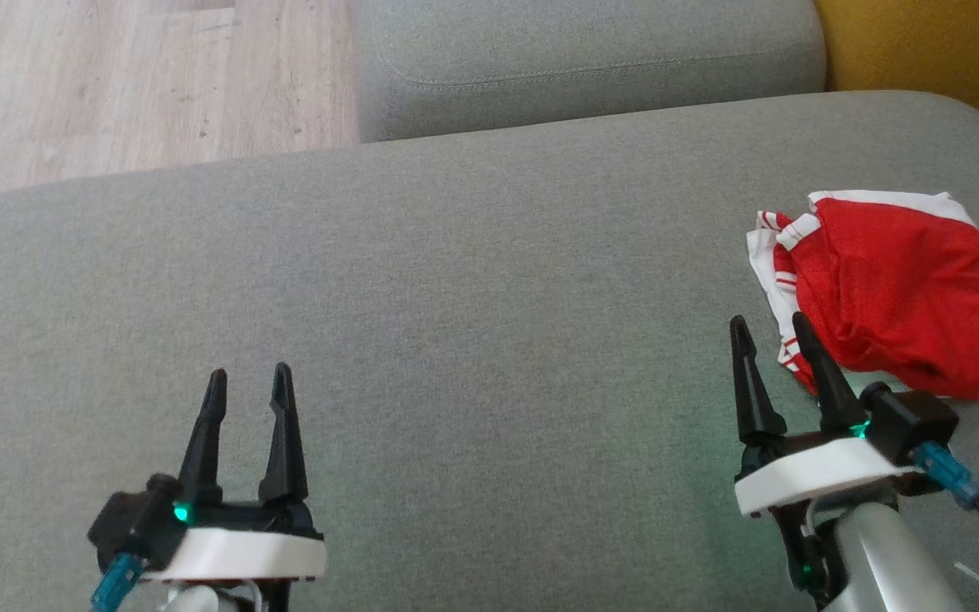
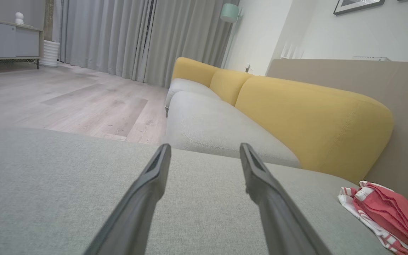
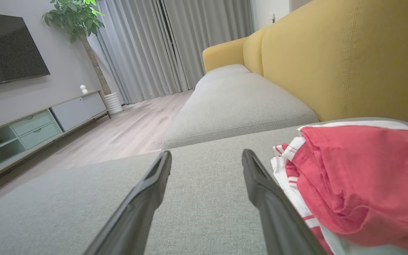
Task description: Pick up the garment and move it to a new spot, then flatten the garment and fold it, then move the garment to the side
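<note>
A crumpled red-and-white garment (image 1: 897,289) lay at the right side of a broad grey sofa seat (image 1: 455,280) as the robot's two arms hung low over the fabric. The right pincer (image 1: 769,319) stood spread and empty, its two dark fingers pointing up the head view. Its right-hand finger (image 1: 825,378) was just beside the garment's white, red-striped hem; whether it touched the cloth could not be told. In the right wrist view the bundle sat immediately to the right of that finger, with red mesh folded over a white panel edged in red stripes. The left pincer (image 1: 250,370) was likewise spread and held nothing. It was well apart from the garment, over the bare left part of the seat. A yellow backrest (image 2: 313,120) rose beyond the garment, and a second grey cushion (image 1: 583,59) lay next to the far edge of the seat. A wooden floor (image 1: 116,85) stretched away to the left. Grey curtains (image 2: 119,35), a wall-mounted television (image 3: 9,46), a potted plant (image 3: 73,17) and a low cabinet (image 3: 30,124) stood in the room behind.
</note>
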